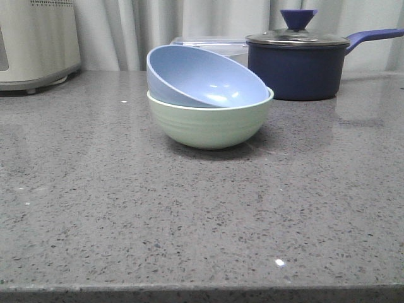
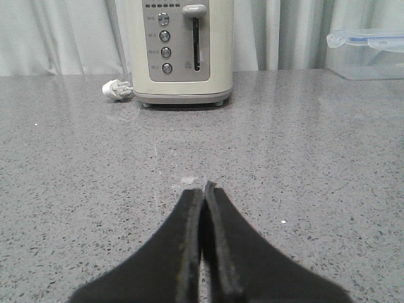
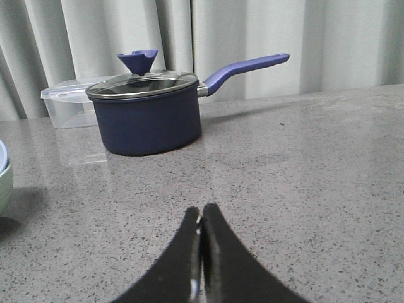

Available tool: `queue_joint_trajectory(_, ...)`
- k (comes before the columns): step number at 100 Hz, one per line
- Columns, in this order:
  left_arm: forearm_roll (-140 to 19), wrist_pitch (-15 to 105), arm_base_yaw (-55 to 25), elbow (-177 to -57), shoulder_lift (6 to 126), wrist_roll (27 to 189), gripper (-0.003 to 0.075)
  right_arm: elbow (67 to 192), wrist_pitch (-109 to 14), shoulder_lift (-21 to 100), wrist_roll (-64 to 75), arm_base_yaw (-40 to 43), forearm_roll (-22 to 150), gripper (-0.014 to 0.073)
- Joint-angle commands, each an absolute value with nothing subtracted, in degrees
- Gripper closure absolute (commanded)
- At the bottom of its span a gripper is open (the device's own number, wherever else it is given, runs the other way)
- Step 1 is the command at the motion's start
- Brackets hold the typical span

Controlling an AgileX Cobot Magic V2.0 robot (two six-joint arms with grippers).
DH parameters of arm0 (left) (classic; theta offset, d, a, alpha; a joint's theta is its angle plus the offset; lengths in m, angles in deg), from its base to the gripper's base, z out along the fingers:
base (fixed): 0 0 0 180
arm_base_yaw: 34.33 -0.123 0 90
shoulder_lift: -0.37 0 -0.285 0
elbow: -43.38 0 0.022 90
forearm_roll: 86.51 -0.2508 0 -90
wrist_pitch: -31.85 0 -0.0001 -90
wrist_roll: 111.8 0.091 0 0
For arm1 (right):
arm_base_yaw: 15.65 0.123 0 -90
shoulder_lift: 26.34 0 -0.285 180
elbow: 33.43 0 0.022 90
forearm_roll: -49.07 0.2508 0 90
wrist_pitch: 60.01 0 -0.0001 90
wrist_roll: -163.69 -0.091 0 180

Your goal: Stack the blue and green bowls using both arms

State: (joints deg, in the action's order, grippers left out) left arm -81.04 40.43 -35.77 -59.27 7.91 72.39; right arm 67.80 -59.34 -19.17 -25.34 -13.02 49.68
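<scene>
Both black grippers sit low over the speckled grey stone countertop [image 1: 189, 240] with fingers pressed together and holding nothing: the left gripper [image 2: 204, 189] faces a cream toaster [image 2: 180, 50], the right gripper [image 3: 202, 211] a dark navy lidded saucepan [image 3: 148, 117] with a clear plastic container [image 3: 66, 104] behind it. Farther out, near the countertop's middle, the pale periwinkle-blue bowl [image 1: 202, 79] rests tilted inside the upright, smooth mint-green bowl [image 1: 208, 123], well apart from both grippers.
</scene>
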Motion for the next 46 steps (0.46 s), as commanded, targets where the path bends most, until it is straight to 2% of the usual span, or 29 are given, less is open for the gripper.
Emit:
queue_joint_trajectory(1, -81.0, 36.3, -35.9, -56.9, 5.8, 71.9, 0.0741, 67.8, -64.0, -20.2, -25.4, -13.5, 49.1, 0.0636)
queue_joint_trajectory(46, -81.0, 36.3, -35.9, -56.9, 5.8, 71.9, 0.0741, 67.8, -63.7, -20.2, -25.4, -13.5, 49.1, 0.0636)
